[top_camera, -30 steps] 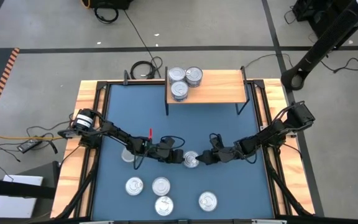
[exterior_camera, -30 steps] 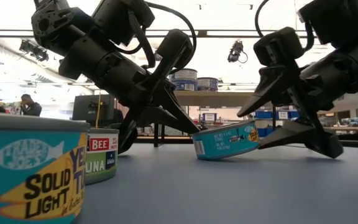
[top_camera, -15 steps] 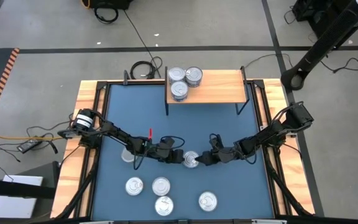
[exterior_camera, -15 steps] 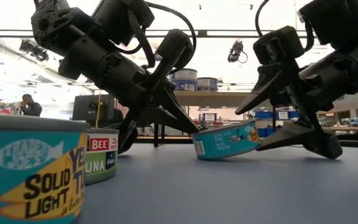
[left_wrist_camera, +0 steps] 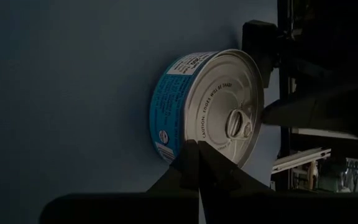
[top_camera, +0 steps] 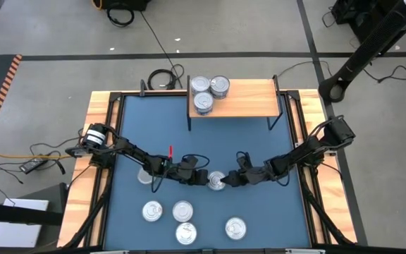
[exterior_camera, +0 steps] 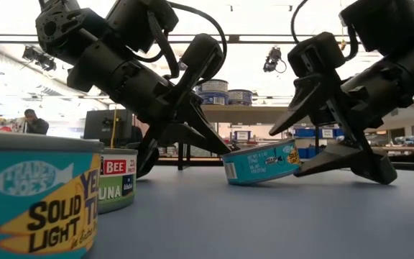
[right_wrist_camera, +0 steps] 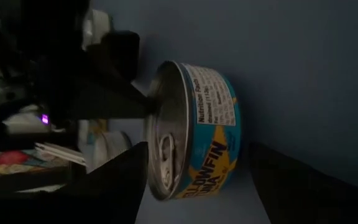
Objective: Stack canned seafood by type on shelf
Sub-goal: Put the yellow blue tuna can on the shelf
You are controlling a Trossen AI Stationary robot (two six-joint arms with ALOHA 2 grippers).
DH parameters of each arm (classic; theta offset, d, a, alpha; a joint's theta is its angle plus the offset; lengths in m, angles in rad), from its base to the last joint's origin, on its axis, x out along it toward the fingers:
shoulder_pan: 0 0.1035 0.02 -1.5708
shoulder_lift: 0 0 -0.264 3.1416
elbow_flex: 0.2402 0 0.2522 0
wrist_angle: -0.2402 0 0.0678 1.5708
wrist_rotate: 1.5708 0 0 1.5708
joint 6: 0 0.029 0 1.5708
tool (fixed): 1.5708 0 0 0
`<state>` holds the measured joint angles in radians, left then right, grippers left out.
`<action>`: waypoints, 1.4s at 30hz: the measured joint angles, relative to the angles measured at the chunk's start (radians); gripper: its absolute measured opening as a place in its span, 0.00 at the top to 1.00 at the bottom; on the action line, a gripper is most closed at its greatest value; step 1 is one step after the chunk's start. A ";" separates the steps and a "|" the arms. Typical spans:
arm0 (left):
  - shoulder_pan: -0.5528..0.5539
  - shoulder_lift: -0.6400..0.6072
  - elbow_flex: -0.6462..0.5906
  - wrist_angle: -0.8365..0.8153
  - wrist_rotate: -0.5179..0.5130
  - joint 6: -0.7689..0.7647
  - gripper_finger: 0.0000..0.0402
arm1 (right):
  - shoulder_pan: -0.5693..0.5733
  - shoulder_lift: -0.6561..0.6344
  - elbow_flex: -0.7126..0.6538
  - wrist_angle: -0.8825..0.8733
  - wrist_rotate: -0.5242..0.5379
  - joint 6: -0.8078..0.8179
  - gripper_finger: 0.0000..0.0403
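Near the middle of the blue tabletop (top_camera: 259, 141) we see a teal-labelled tin (exterior_camera: 261, 162) tilted, one edge lifted off the surface; the left gripper (exterior_camera: 218, 142), its fingers pressed shut, touches the tin's rim on the lower side with its tip; the right gripper (exterior_camera: 336, 133) stands on the other side with its fingers spread wide, one above and one low beside the tin, not clamping it; at the far edge the shelf (top_camera: 242, 99) carries three tins (top_camera: 208, 90) clustered at its left end; four more tins (top_camera: 185, 219) lie towards the near edge, and another (top_camera: 145, 176) sits partly under the left arm.
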<state>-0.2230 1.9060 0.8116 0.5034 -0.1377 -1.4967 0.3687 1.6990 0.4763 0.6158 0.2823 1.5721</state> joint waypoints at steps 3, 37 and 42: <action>0.000 0.000 0.000 0.000 -0.001 0.000 1.00 | 0.000 0.003 0.047 -0.084 -0.032 -0.039 0.30; 0.009 0.004 -0.004 0.251 0.009 0.084 0.90 | -0.066 0.003 0.096 -0.114 -0.130 -0.110 0.67; 0.038 0.000 -0.003 0.395 0.071 0.104 0.88 | -0.080 0.003 0.095 -0.098 -0.130 -0.109 0.67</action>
<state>-0.1850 1.9060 0.8082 0.8983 -0.0668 -1.3928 0.2884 1.7020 0.5709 0.5175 0.1524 1.4627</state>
